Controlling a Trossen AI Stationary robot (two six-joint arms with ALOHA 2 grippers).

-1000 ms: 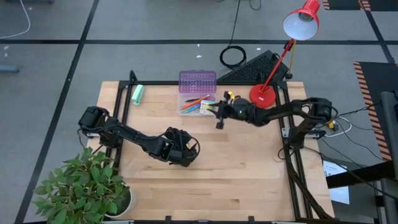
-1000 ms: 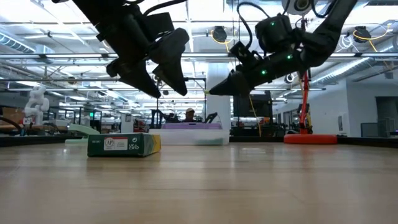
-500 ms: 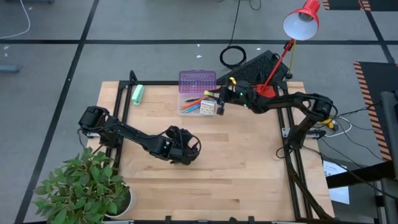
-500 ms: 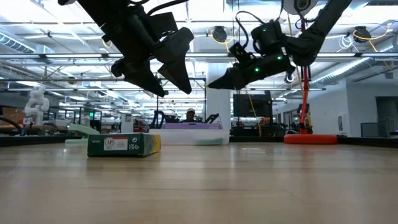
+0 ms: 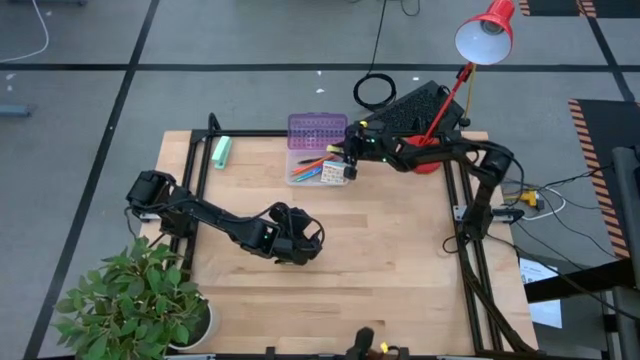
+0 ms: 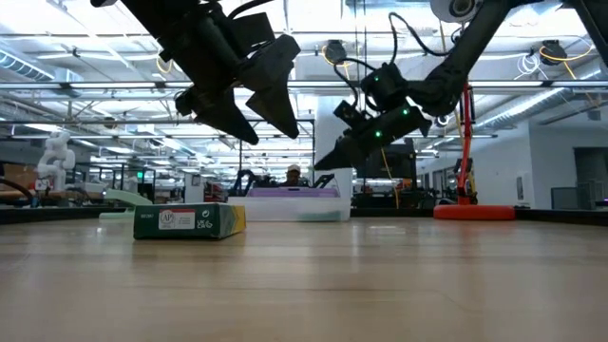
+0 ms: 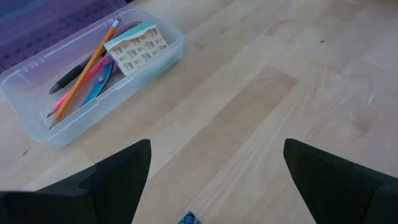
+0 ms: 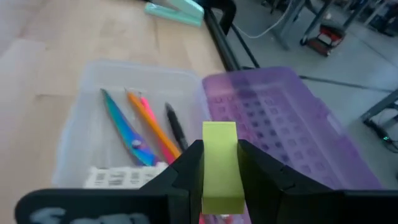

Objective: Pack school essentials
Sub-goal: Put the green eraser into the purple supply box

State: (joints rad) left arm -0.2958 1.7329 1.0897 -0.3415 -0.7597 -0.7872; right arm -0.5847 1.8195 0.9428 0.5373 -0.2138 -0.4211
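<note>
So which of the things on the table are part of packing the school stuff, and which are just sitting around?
For the job:
- yellow-green piece, held by the right gripper over the clear box
- pens and pencils in the box
- small stationery set in the box
- crayon box, under the open left gripper

Lying about:
- mint-green stapler
- red lamp
- potted plant

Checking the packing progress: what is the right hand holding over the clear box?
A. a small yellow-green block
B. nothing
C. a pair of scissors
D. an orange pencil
A: in the right wrist view the right hand is shut on a small yellow-green block above the clear box.
</note>
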